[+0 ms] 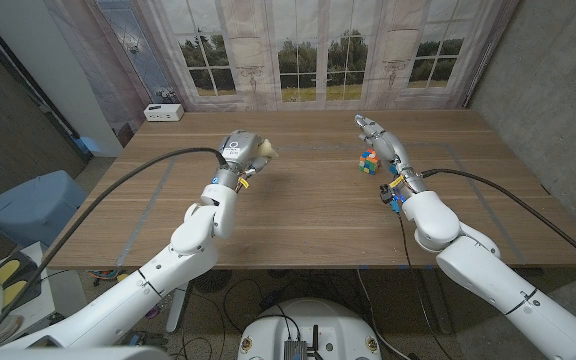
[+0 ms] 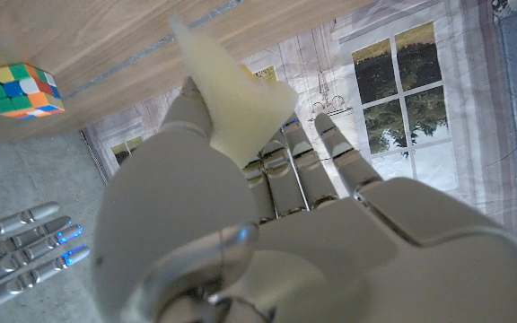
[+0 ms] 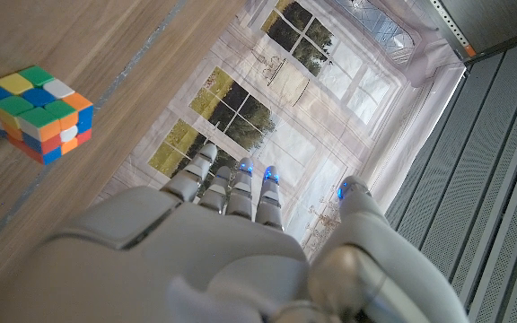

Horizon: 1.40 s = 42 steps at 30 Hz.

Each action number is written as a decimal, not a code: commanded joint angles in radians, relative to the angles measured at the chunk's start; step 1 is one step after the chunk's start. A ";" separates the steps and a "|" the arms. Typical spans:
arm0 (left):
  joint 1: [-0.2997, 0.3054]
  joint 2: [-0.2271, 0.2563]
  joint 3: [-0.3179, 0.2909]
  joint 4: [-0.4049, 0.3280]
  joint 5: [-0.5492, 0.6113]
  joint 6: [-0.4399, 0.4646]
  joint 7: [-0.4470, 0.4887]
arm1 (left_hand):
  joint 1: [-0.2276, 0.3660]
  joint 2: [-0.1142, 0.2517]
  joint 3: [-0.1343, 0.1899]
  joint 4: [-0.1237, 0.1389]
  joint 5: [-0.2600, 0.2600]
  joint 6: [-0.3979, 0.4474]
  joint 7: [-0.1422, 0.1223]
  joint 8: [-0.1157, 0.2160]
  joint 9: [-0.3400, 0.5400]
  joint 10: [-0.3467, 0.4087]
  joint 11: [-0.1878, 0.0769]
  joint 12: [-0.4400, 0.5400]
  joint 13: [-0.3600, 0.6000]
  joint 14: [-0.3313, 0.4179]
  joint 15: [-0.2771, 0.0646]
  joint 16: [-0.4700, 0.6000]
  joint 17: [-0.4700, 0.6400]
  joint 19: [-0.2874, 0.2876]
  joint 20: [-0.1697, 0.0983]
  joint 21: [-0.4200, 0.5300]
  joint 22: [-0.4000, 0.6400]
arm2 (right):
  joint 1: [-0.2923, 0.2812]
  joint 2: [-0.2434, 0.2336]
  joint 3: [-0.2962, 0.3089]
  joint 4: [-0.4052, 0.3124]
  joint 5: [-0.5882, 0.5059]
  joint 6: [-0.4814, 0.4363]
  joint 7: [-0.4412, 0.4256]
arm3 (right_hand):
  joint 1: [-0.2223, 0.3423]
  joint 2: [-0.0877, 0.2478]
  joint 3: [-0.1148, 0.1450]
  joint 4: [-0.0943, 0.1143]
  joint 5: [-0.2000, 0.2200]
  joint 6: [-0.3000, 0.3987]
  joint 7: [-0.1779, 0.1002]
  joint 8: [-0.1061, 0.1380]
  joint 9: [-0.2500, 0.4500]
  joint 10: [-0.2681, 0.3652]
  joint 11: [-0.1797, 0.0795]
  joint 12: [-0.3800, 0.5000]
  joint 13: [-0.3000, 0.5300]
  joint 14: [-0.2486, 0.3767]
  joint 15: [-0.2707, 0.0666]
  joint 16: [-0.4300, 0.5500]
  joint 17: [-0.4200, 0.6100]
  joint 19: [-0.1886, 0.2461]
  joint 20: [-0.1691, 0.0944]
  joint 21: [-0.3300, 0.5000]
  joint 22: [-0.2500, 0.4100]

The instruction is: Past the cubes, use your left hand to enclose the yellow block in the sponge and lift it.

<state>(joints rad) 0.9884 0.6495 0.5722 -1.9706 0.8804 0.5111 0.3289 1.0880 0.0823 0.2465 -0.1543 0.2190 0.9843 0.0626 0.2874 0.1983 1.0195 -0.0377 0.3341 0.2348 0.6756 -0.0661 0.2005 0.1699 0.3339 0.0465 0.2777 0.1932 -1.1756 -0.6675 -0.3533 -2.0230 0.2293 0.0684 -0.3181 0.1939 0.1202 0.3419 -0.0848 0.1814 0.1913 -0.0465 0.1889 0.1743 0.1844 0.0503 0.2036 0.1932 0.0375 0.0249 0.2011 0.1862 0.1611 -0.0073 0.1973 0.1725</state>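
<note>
Left wrist view: soft pale sponge (image 2: 236, 103) in left hand (image 2: 240, 233) fingers (image 2: 344, 157).

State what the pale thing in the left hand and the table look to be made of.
Pale piece gripped by the left hand: likely soft foam sponge, matte cream, with a bent, torn-looking edge. Table: wood or wood-look laminate, brown with lengthwise grain and a dull sheen; which cannot be told.

Obstacle: colour cube (image 1: 369, 161) on the table (image 1: 298, 220), just beside the right hand (image 1: 380, 135).
Far-left corner: white box (image 1: 164, 112) at the edge.
Open room: bare wood between both arms and along the near edge.
</note>
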 commanded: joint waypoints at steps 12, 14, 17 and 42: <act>0.050 -0.001 -0.135 0.069 -0.444 -0.268 0.256 | 0.072 0.056 0.025 0.009 -0.006 0.118 -0.101 -0.006 0.002 0.166 -0.155 0.000 0.008 0.031 -0.150 -0.005 0.004 0.021 0.005 0.011 0.004 | 0.016 0.040 -0.019 0.068 0.070 0.092 0.033 | 0.007 0.009 0.009 0.000 0.001 0.014 0.000 0.006 0.005 0.008 0.002 0.003 0.002 0.018 0.001 0.001 0.003 0.008 -0.002 0.005 0.003; 0.050 -0.002 -0.145 0.080 -0.476 -0.302 0.266 | 0.073 0.055 0.026 0.009 -0.007 0.117 -0.101 -0.007 0.002 0.165 -0.155 0.000 0.009 0.032 -0.151 -0.005 0.004 0.025 0.007 0.013 0.005 | 0.016 0.048 -0.021 0.076 0.079 0.105 0.037 | 0.008 0.008 0.009 -0.001 0.001 0.015 0.003 0.006 0.005 0.009 0.004 0.004 0.002 0.020 0.004 0.002 0.003 0.010 -0.001 0.005 0.003; 0.046 0.001 -0.158 0.101 -0.532 -0.364 0.265 | 0.073 0.055 0.028 0.009 -0.008 0.117 -0.100 -0.008 0.003 0.164 -0.155 -0.001 0.010 0.036 -0.150 -0.006 0.004 0.027 0.007 0.014 0.005 | 0.016 0.062 -0.026 0.093 0.097 0.133 0.047 | 0.009 0.008 0.009 -0.002 0.000 0.017 0.003 0.006 0.005 0.011 0.006 0.004 0.002 0.022 0.005 0.002 0.003 0.014 0.001 0.006 0.003; -0.003 -0.012 -0.234 0.294 -0.942 -0.757 0.082 | 0.073 0.049 0.036 0.009 -0.016 0.120 -0.088 -0.019 0.004 0.176 -0.149 -0.002 0.017 0.057 -0.144 -0.011 0.002 0.036 0.018 0.021 0.009 | 0.009 0.173 -0.060 0.218 0.208 0.345 0.118 | 0.014 -0.006 0.004 -0.010 -0.005 0.044 0.024 0.009 0.005 0.031 0.033 0.008 0.002 0.058 0.024 0.010 0.003 0.040 0.019 0.013 0.003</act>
<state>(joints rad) 0.9993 0.6475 0.3668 -1.7432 0.1056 -0.1212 0.4976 1.1039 0.0664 0.2668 -0.1491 0.2033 1.0023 0.0627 0.2650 0.1969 1.0317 -0.0321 0.3234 0.2489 0.7239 -0.0714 0.1917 0.1699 0.3626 0.0642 0.2892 0.1979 -1.1636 -0.5367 -0.4040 -1.8622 0.3897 0.3216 -0.2384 0.2046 0.1199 0.3459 -0.0889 0.1773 0.2272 -0.0251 0.1927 0.1743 0.2109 0.0770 0.2075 0.1930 0.0860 0.0482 0.2076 0.1864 0.1896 0.0144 0.2042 0.1748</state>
